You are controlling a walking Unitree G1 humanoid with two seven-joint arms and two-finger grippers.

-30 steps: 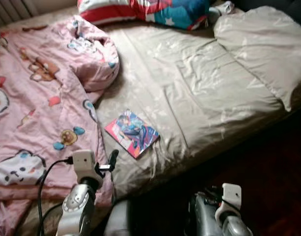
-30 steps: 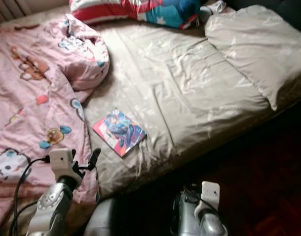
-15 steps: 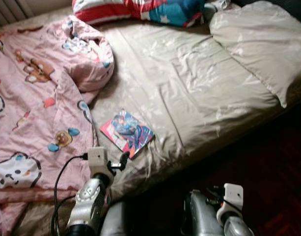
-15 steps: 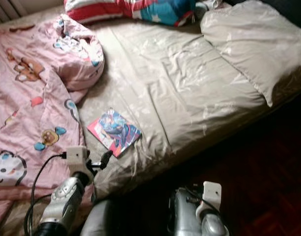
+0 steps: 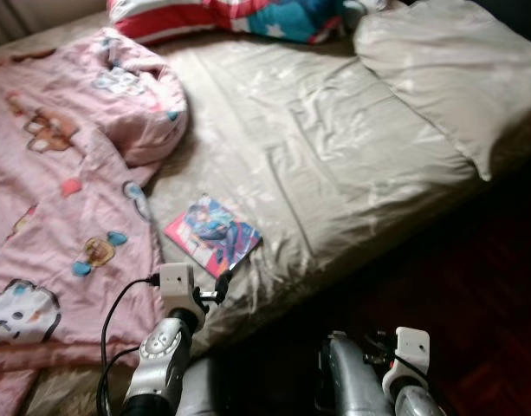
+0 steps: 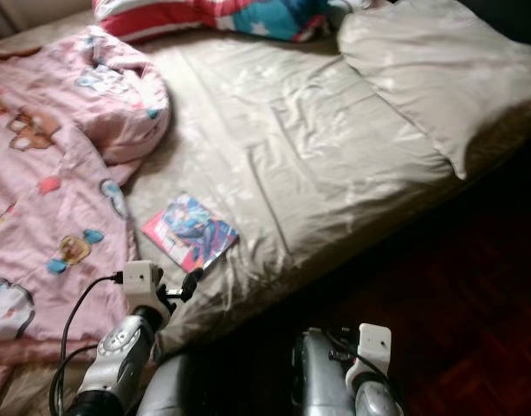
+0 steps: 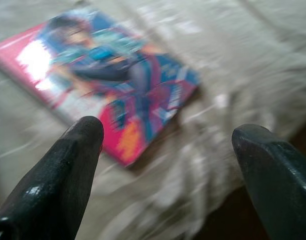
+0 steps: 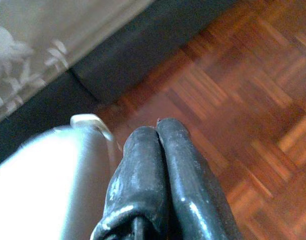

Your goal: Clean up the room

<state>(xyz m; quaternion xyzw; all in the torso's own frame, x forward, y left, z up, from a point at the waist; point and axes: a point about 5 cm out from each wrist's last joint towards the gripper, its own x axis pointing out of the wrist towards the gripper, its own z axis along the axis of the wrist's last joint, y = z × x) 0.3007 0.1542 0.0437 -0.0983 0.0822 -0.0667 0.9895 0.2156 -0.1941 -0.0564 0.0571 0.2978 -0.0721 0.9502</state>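
Our left gripper (image 5: 222, 287), fingers spread wide with nothing between them, sits low and left of centre, just short of the comic book (image 5: 212, 234) lying flat on the beige sheet (image 5: 334, 147). We judge it thin, light and floppy; pinch its near corner. Our right gripper (image 8: 160, 150) hangs clenched over the wooden floor (image 8: 242, 90).
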